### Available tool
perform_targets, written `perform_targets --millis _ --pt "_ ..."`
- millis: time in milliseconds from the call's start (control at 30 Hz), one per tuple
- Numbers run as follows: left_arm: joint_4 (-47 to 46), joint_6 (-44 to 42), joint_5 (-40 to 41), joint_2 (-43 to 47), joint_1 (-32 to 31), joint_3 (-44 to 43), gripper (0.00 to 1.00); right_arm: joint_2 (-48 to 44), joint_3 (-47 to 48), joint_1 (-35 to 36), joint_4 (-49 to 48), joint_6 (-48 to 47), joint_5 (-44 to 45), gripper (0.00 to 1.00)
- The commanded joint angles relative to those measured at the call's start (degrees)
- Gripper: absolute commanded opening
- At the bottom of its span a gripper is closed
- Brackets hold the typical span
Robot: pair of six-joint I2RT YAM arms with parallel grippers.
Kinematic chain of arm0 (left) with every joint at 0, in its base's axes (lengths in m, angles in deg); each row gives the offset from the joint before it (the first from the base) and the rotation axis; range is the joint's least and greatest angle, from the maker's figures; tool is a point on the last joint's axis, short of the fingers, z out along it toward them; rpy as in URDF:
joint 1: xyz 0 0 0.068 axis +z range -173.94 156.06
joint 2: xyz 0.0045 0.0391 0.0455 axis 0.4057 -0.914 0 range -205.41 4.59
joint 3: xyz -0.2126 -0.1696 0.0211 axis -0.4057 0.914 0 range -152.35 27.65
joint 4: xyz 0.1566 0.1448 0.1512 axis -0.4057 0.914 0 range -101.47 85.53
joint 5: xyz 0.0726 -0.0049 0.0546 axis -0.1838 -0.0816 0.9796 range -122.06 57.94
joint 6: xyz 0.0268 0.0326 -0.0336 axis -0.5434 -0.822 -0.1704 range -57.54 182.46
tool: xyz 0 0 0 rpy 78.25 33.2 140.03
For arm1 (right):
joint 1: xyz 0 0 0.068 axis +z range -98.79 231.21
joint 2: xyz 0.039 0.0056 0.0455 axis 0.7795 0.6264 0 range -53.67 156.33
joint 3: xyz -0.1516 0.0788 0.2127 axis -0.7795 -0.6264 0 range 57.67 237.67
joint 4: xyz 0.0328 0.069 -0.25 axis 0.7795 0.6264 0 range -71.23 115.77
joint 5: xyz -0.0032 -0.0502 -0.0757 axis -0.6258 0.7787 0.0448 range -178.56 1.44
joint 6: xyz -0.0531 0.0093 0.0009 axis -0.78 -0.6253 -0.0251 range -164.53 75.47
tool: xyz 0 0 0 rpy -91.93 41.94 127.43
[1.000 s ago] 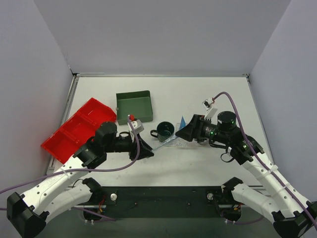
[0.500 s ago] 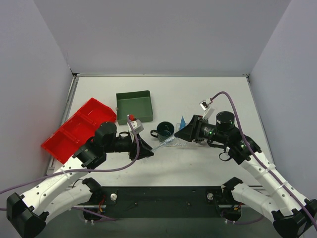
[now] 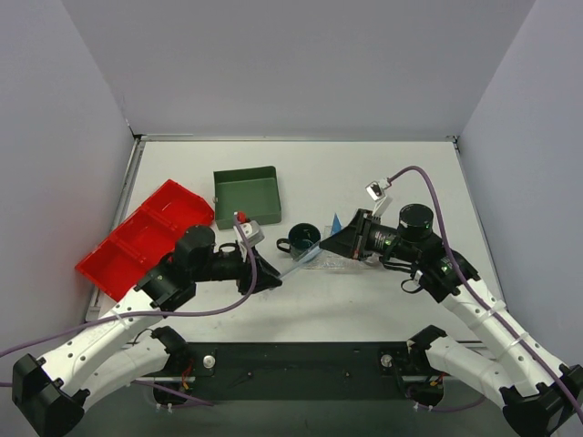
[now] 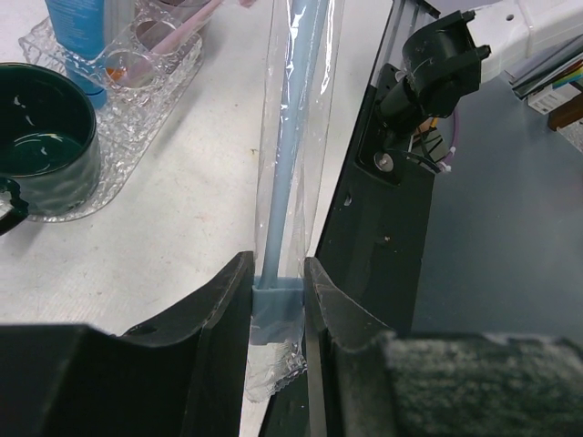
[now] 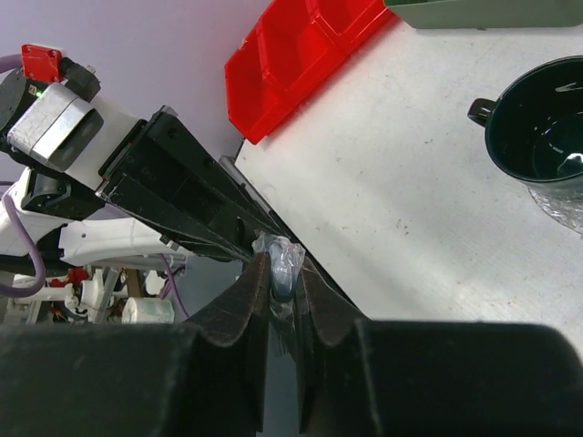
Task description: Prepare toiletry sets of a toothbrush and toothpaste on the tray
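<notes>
Clear crinkled wrapper sheathes the toothbrush [image 4: 290, 155], a pale-blue stick with a squared light-blue end. It hangs above the middle of the bench [image 3: 364, 182] between the two arms, slanting from near-left to far-right. The left pincer [image 4: 278, 296] is clamped narrowly on that squared end, one black finger on either side, with a little wrapper sticking out beneath. The right pincer [image 5: 284, 273] is pinched almost together on the opposite tip of the toothbrush, the wrapper bunched between its fingers.

Close by the right pincer lies the tray [image 4: 77, 211], clear and knobbly, just right of the bench's centre. A toothpaste [image 4: 77, 23] tube, light blue, stands upright in the tray toward its far side. A dark green mug [image 4: 41, 137] sits on the tray's left end, its handle pointing left.

Farther back and to the left rests a green box [image 3: 246, 196], open on top. Left of that, a red bin [image 3: 146, 237] with three compartments lies at the bench's left edge.
</notes>
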Motion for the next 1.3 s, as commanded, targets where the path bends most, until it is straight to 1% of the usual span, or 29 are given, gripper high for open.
perform_targets --millis 0,33,100,133,167,200,267,300,333,367,433,533,567,700,767,900,1067,1233,1267 --pt "-1.5 0.4 4.1 1.8 -0.2 -1.6 0.05 -0.4 -0.9 -0.2 -3.3 -0.8 1.5 0.00" --pt "-1.3 0.6 5.3 2.1 -0.1 -1.8 0.10 -0.5 -1.0 -0.2 -3.3 -0.4 2.4 0.00" --pt "-1.6 1.7 7.8 2.5 0.2 -1.8 0.33 -1.4 -1.5 -0.5 -4.4 -0.1 3.2 0.00" --pt "-2.6 2.3 8.2 3.0 0.3 -1.6 0.42 -1.9 -1.6 -0.6 -5.4 0.3 3.8 0.00" --pt "-3.2 3.9 8.5 3.2 0.5 -1.2 0.58 -2.2 -1.8 -0.8 -5.9 0.6 4.1 0.00" --pt "-4.1 4.7 8.8 3.5 0.7 -0.9 0.63 -3.1 -2.1 -0.9 -6.2 0.9 4.5 0.00" --pt "-7.0 7.6 9.7 4.4 0.6 0.2 0.76 -3.9 -2.6 -1.1 -7.7 1.6 5.4 0.00" --pt "-8.0 8.7 10.2 4.7 0.6 0.6 0.86 -4.8 -2.8 -1.4 -8.0 1.7 5.6 0.00" --pt "-11.2 9.9 11.2 5.5 0.7 1.8 0.90 -5.2 -3.0 -1.5 -8.6 2.0 5.9 0.00" --pt "-12.3 12.1 11.9 5.8 0.7 2.4 0.92 -5.6 -3.2 -1.7 -8.8 2.3 6.3 0.00" --pt "-15.7 14.3 13.0 6.9 0.7 3.5 0.92 -7.0 -3.5 -2.0 -9.7 2.6 6.9 0.00" --pt "-19.3 19.5 16.5 8.6 0.7 5.2 0.93 -8.4 -4.1 -2.6 -11.4 3.5 7.7 0.00" --pt "-20.2 22.6 18.7 9.1 0.7 6.4 0.93 -8.9 -4.6 -2.9 -12.0 3.8 7.9 0.00" --pt "-26.5 30.1 22.1 12.7 0.9 9.5 0.95 -10.2 -5.4 -3.8 -15.1 5.7 6.7 0.00" --pt "-27.6 33.9 22.9 13.4 1.1 10.5 0.96 -10.5 -6.1 -4.2 -17.8 6.7 5.7 0.00" --pt "-28.4 38.4 21.3 12.6 1.2 10.8 0.96 -10.6 -7.5 -5.0 -23.3 9.9 3.3 0.00" --pt "-31.0 42.9 20.5 12.3 1.2 12.6 0.95 -10.7 -8.0 -5.5 -26.5 12.9 1.5 0.00" --pt "-37.5 45.9 15.6 9.0 1.2 13.0 0.89 -10.8 -8.6 -6.0 -28.5 14.3 1.1 0.00" --pt "-38.3 46.2 15.1 8.3 1.2 13.1 0.86 -10.7 -8.7 -6.0 -28.7 14.7 1.0 0.00"
